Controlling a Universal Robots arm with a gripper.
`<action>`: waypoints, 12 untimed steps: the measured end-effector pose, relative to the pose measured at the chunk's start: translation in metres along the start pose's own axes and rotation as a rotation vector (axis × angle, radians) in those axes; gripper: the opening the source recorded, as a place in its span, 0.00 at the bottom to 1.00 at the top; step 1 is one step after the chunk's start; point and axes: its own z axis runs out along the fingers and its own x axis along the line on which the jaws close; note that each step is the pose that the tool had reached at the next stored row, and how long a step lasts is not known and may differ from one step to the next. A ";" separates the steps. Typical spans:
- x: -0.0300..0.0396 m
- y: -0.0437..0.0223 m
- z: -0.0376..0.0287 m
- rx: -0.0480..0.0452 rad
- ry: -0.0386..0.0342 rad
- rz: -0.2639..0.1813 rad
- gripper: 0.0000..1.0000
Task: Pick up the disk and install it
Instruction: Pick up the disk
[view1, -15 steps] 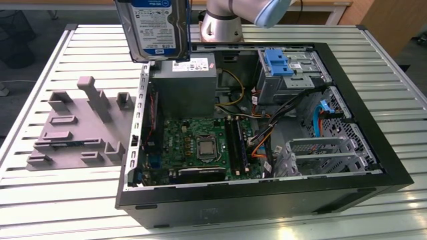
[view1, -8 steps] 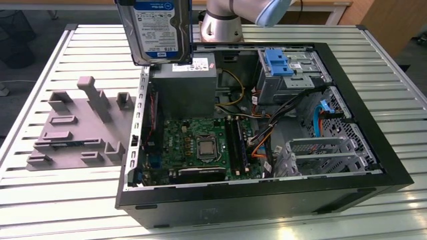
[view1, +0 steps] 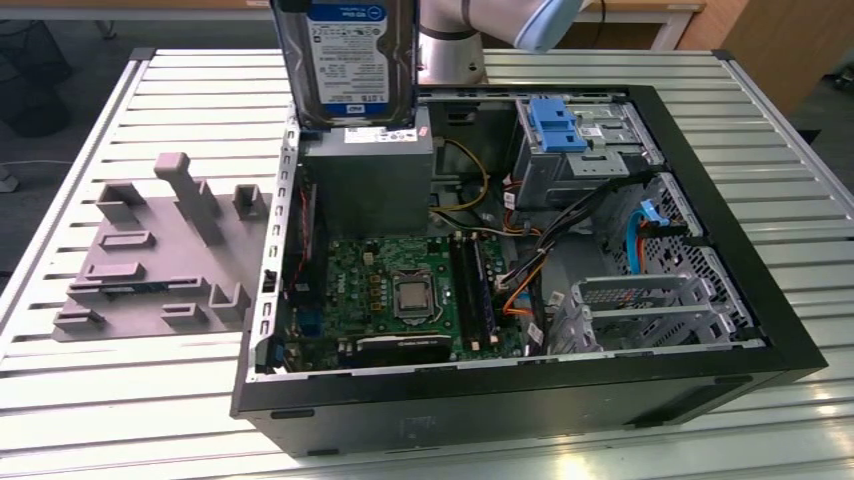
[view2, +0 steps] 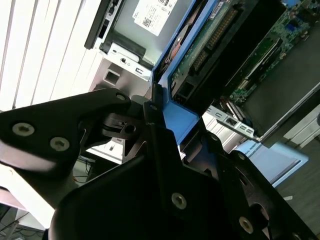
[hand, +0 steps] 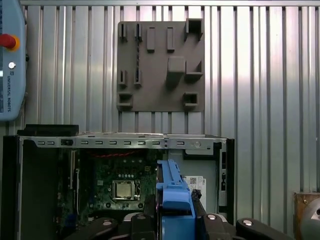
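Observation:
The disk (view1: 344, 55), silver-grey with a blue-and-white label, hangs upright above the grey power supply box (view1: 367, 180) at the back of the open computer case (view1: 721, 330). In the second wrist view my gripper (view2: 161, 110) is shut on the disk's blue side rail (view2: 184, 120), with the drive's green circuit board (view2: 210, 45) beyond it. In the first wrist view the blue rail (hand: 172, 192) stands between my black fingers (hand: 210, 222), over the case interior.
A blue bracket (view1: 554, 125) sits in the drive bay at the case's back, toward the exterior view's right. The motherboard (view1: 400, 290) covers part of the case floor. A grey fixture plate (view1: 160, 250) lies on the slatted table beside the case. The arm's base (view1: 447, 40) stands behind.

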 end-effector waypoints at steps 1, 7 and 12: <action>0.0000 -0.0032 -0.0001 0.0000 0.0000 0.000 0.37; -0.0001 -0.0189 -0.0003 0.0000 0.0000 0.000 0.37; -0.0001 -0.0214 -0.0004 -0.0001 0.0000 0.000 0.37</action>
